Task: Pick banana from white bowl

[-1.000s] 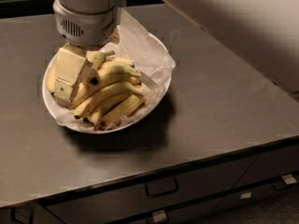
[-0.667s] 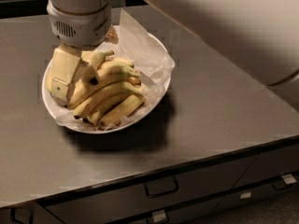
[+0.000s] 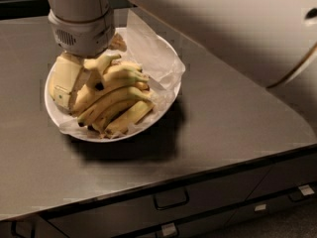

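Camera view: claw (image 3: 81, 81) hangs above white bowl (image 3: 52, 110), left of banana (image 3: 121, 74); grip state unclear.

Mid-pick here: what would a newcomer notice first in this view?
The big pale arm comes first, its claw above the left side of the white bowl. Below it lies a heap of yellow bananas on crinkled paper, all on a grey counter.

The arm (image 3: 78, 1) stands upright over the far left part of the white bowl (image 3: 48, 97). Its grey wrist collar (image 3: 81, 33) sits level, and the gripper (image 3: 81, 81) points down above the bowl's left half.
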Robot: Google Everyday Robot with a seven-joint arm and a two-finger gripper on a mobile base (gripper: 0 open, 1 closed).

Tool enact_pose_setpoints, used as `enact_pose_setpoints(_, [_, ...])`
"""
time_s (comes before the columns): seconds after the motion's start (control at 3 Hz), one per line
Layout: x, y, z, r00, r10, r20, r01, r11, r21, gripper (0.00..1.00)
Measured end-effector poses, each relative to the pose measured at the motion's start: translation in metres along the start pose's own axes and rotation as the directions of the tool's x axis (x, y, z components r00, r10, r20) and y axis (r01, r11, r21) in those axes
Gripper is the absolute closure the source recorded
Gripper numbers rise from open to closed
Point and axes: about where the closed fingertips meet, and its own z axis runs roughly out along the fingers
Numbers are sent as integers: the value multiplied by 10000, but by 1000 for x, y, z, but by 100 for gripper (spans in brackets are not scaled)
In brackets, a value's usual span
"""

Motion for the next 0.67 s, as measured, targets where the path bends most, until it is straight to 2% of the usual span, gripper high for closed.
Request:
enact_pose_setpoints(0.33, [1, 0, 7, 9998, 174, -133, -175, 9998, -48, 5])
enact_pose_setpoints(0.67, [2, -1, 10, 9994, 268, -239, -269, 9996, -49, 22])
